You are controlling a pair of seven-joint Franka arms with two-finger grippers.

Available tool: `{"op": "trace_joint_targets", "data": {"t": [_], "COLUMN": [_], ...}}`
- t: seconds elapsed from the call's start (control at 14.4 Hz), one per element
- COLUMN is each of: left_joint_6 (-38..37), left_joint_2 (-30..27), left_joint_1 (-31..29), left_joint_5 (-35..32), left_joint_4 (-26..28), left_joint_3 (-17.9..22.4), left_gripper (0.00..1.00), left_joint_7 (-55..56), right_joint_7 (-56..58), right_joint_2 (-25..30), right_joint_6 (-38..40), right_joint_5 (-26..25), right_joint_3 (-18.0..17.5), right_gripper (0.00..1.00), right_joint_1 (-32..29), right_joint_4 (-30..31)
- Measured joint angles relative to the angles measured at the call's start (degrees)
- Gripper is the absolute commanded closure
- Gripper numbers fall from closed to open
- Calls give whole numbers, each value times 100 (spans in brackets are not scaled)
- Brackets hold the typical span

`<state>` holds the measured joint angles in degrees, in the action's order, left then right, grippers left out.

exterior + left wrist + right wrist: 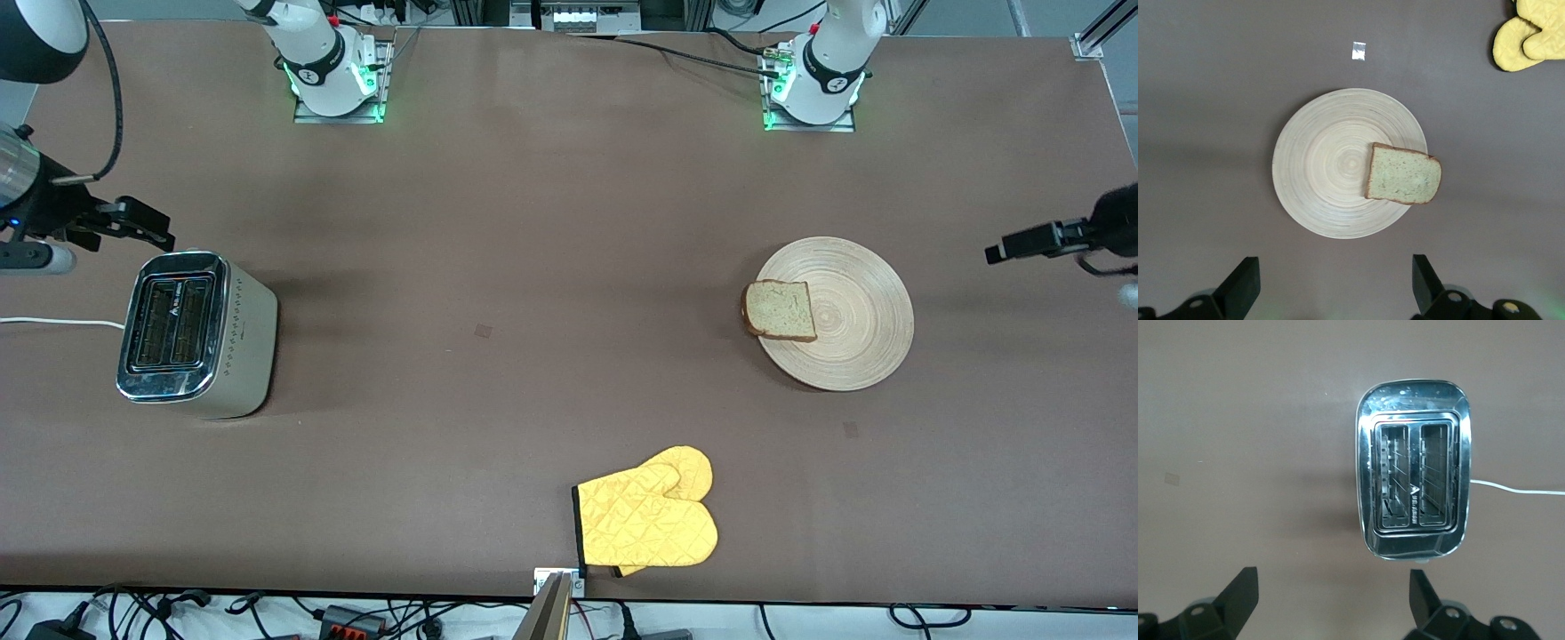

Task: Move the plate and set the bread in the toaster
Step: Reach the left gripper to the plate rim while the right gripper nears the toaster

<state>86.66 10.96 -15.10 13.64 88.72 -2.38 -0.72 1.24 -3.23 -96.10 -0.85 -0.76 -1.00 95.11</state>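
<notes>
Front view shows the plate on the counter toward the left arm's end, the bread lying on its rim and overhanging it. Well apart from the plate, the toaster stands upright at the right arm's end. Nearer the camera than the plate lies a yellow oven mitt. Left claw hangs released above the plate; right claw hangs released above the toaster.

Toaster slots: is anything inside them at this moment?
No bread in either slot of the toaster; only bare wire guides show, though the slot bottoms are too dark to see. The bread lies on the plate, overhanging its rim toward the right arm's end.
</notes>
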Motion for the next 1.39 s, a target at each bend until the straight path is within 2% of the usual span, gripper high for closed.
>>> {"op": "trace_joint_targets", "data": {"t": [0.14, 0.42, 0.62, 0.76, 0.9, 1.11, 1.39], "left_joint_6": [-122, -1155, -1427, -1415, -1303, -686, -288], "left_joint_2": [310, 1301, 2316, 2796, 2954, 2959, 3218], "left_joint_1": [-322, -1189, -1914, -2239, -2411, -2432, -2375], "left_joint_5": [603, 1798, 2175, 2245, 2251, 2251, 2485], "left_joint_4": [-8, 5, 8, -13, -31, -14, 145], "left_joint_3": [2, 13, 17, 14, 12, -18, -98], "left_gripper": [0, 0, 0, 0, 0, 0, 2], "left_joint_7": [-176, -1409, -2935, -3518, -3662, -3721, -4498], "right_joint_7": [0, 0, 0, 0, 2, 6, 7], "right_joint_2": [-42, -73, -104, -145, -172, -227, -315], "right_joint_6": [-3, -3, -3, -9, -12, -27, -72], "right_joint_5": [0, 0, 0, 0, 0, 0, 0], "right_joint_3": [2, 4, 4, 4, 2, -1, -3], "right_gripper": [0, 0, 0, 0, 0, 0, 0], "right_joint_1": [7, 5, 6, 7, 20, 115, 208], "right_joint_4": [-34, -57, -58, -62, -66, -66, -81]}}
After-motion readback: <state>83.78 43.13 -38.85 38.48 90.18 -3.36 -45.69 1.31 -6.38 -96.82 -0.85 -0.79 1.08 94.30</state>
